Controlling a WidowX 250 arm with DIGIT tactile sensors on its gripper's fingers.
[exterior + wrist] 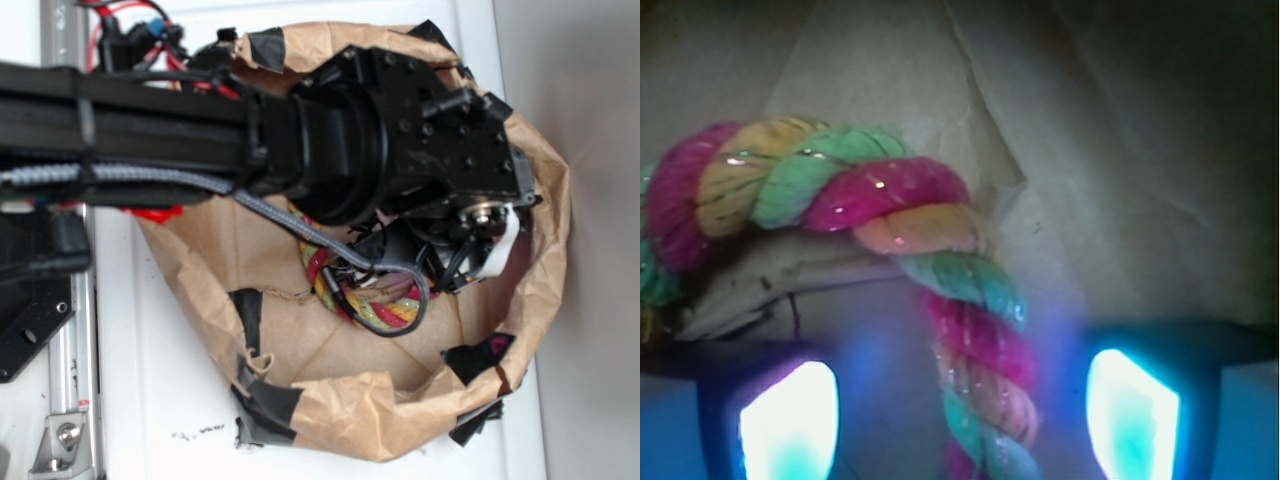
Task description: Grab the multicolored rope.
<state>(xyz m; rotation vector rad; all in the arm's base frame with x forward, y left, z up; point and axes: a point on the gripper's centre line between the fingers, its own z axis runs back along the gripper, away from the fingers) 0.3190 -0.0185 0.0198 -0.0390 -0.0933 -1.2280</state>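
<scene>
Rope: your multicolored rope [910, 230] lies on the brown paper bag [330, 400], curving from the wrist view's upper left down to bottom centre.
Gripper: your gripper [960, 410] hangs inside the bag, at centre right of the exterior view.
Jaws: spread apart; the two glowing fingertips [790, 420] flank the rope's lower stretch without touching it.
Bag: patched with black tape [265, 405].

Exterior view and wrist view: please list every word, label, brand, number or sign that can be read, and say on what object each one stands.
No readable text in either view.
Paper bag: plain brown paper with black tape patches, no print.
Multicolored rope: no label.
Gripper: glowing pads, no marking.
White surface: small dark specks near the bag, too small and blurred to read as text.
</scene>
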